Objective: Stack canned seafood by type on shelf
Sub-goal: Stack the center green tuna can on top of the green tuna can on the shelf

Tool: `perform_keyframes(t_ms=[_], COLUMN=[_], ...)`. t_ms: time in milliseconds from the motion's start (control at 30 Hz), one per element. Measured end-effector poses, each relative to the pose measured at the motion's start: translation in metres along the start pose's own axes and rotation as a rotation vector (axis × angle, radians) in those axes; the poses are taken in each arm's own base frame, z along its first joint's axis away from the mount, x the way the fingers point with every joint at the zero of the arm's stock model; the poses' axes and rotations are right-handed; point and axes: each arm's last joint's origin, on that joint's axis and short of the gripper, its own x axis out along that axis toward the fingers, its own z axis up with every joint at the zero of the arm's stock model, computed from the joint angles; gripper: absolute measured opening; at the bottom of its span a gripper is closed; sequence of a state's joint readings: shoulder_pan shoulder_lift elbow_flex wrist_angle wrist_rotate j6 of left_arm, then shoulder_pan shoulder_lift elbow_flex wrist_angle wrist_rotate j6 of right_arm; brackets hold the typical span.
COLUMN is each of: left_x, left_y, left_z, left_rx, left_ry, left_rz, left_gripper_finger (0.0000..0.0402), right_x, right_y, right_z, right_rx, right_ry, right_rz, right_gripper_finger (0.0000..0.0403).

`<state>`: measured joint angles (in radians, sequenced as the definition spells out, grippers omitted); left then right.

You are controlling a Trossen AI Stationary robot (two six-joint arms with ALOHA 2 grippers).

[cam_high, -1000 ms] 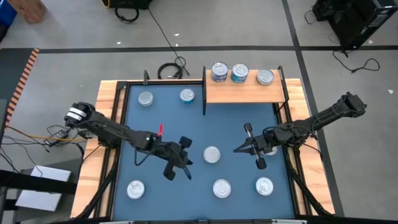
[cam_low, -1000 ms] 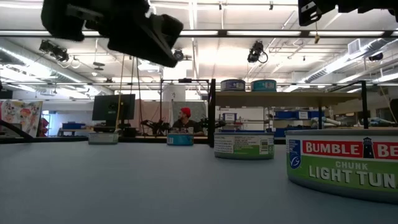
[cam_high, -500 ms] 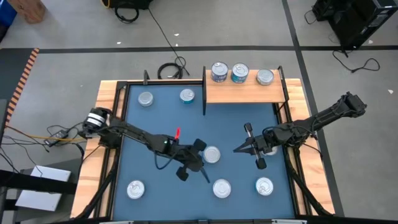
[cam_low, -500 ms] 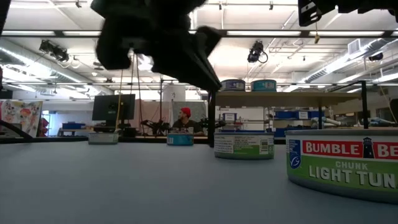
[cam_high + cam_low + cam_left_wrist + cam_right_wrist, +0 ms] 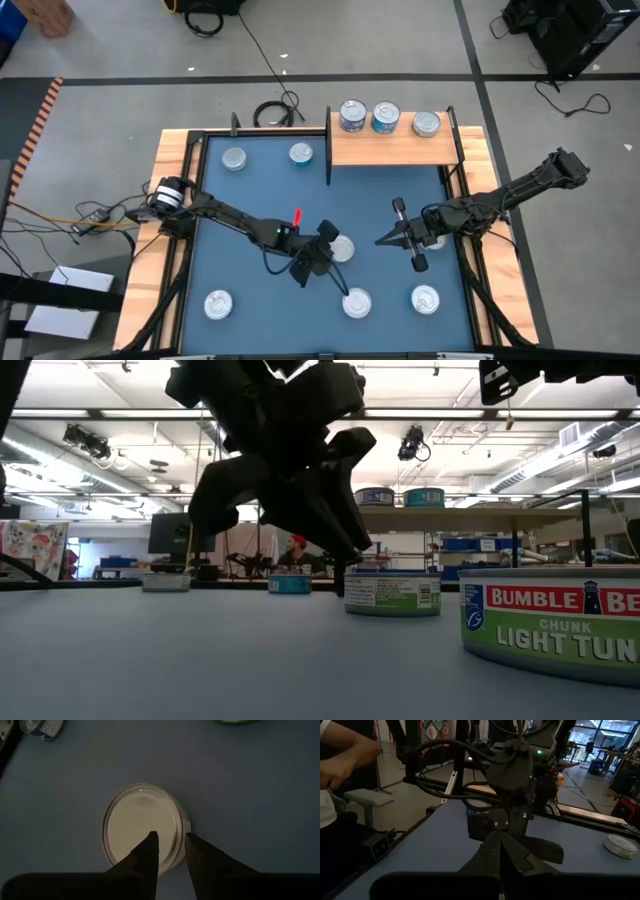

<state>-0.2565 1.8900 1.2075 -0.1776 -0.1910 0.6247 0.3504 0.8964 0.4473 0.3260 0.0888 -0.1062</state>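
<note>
Landmark: the shelf point(image 5: 395, 150), a pale wooden board with black posts, at the far edge of the blue mat point(image 5: 250, 190).
On the shelf: three tuna tins point(image 5: 385, 118) stand in a row along its far side, two close together and one apart nearer the right post; in the low view two of them show on the board, one dark-blue-labelled, one teal.
Far-left tins: two tins point(image 5: 235, 159) stand on the mat just left of the shelf, side by side but apart.
Centre tin point(image 5: 342, 248): on the mat well in front of the shelf, upright, silver lid up; in the low view its label is green and white.
Near tins: three more stand along the mat's near edge, well apart, farthest from the shelf; one of them fills the low view's right with a Bumble Bee chunk light tuna label point(image 5: 555, 622).
Left gripper point(image 5: 168, 851): reaches in from the left, directly over the centre tin, fingers point(image 5: 148, 851) a narrow gap apart above the lid near its rim, holding nothing.
Right gripper point(image 5: 400, 238): hovers over the mat's right side, in front of the shelf's right end; its fingers look pressed together in its own wrist view, with nothing between them.
</note>
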Motion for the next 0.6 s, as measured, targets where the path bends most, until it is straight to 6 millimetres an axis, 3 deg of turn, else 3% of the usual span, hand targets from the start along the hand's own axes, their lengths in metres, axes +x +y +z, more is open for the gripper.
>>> perform_keyframes(t_ms=[300,600], left_x=[0.017,0.027], left_y=[-0.009,-0.007], left_z=[-0.006,-0.009], left_rx=[0.065,0.053], left_ry=[0.039,0.114], left_rz=[-0.023,0.111], left_gripper_finger=[0.0097,0.0081], right_x=[0.0,0.0], right_y=[0.0,-0.001], right_z=[-0.001,-0.001], right_rx=[-0.001,-0.002], right_ry=[0.008,0.011], right_rz=[0.001,-0.023], right_gripper_finger=[0.0005,0.0006])
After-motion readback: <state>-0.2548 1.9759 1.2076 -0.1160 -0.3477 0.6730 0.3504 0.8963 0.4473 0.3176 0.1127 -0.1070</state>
